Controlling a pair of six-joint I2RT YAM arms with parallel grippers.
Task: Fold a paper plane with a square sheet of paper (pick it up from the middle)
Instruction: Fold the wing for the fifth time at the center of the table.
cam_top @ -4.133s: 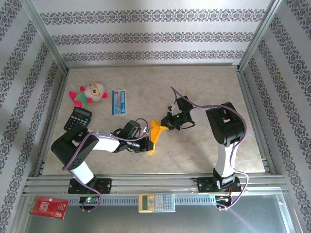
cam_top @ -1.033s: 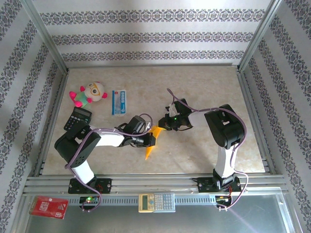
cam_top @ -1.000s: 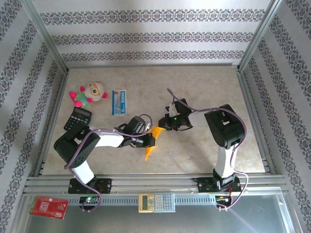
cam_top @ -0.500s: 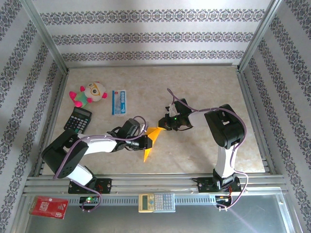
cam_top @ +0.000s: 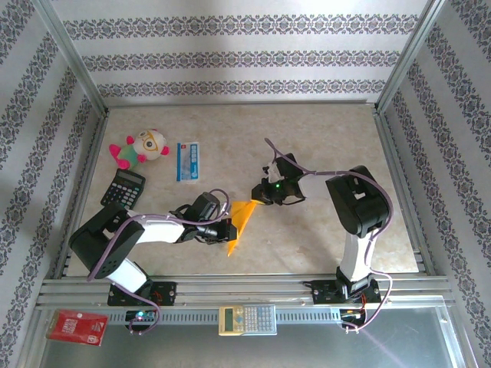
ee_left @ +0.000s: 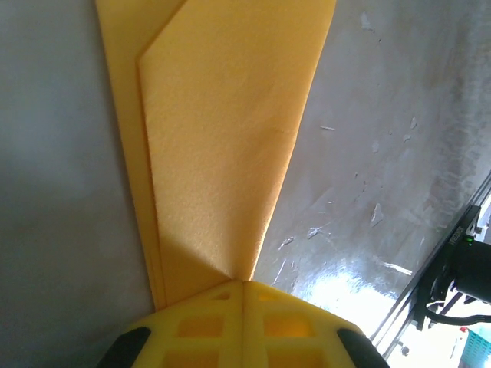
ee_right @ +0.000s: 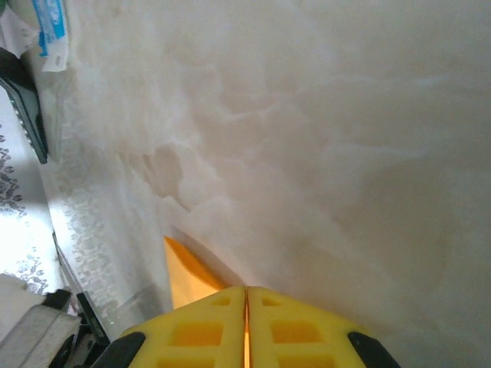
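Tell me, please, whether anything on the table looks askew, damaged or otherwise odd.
Nothing stands out. The paper, folded narrow and pointed, is pinched between the left hand and the right hand in the middle of the table, with no tear showing. The toy, packet and calculator lie apart at the far left.

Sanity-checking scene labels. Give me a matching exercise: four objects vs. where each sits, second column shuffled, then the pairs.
Things:
1 orange paper
2 plush toy
3 black calculator
4 beige calculator

Places:
A on the metal rail in front of the table
B far-left part of the table
C pinched by left gripper and right gripper
D left edge of the table, nearer than the plush toy

Pairs: 1-C, 2-B, 3-D, 4-A
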